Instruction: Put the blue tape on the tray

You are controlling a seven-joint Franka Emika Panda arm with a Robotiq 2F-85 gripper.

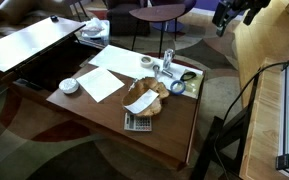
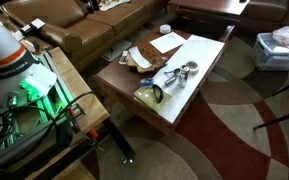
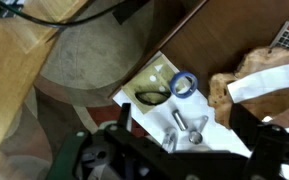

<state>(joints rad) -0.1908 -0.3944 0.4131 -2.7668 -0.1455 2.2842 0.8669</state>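
The blue tape (image 3: 184,84) is a small ring lying on a white sheet near the table's edge. In an exterior view it is a tiny blue spot (image 1: 168,69). The brown tray (image 3: 224,92) lies right beside it and has a white paper strip across it. The tray also shows in both exterior views (image 1: 156,103) (image 2: 134,62). My gripper (image 3: 187,140) is open and empty, high above the tape and off the table's side, as an exterior view (image 1: 230,14) shows.
On the white sheet (image 3: 214,140) lie metal parts (image 3: 184,128) and a dark-rimmed loop (image 3: 152,97). A light grey calculator (image 1: 136,121) lies by the tray. A white bowl (image 1: 69,86), paper sheets and a pale tape roll (image 1: 146,62) are on the wooden table (image 1: 169,140). A round stool (image 3: 94,60) stands beside it.
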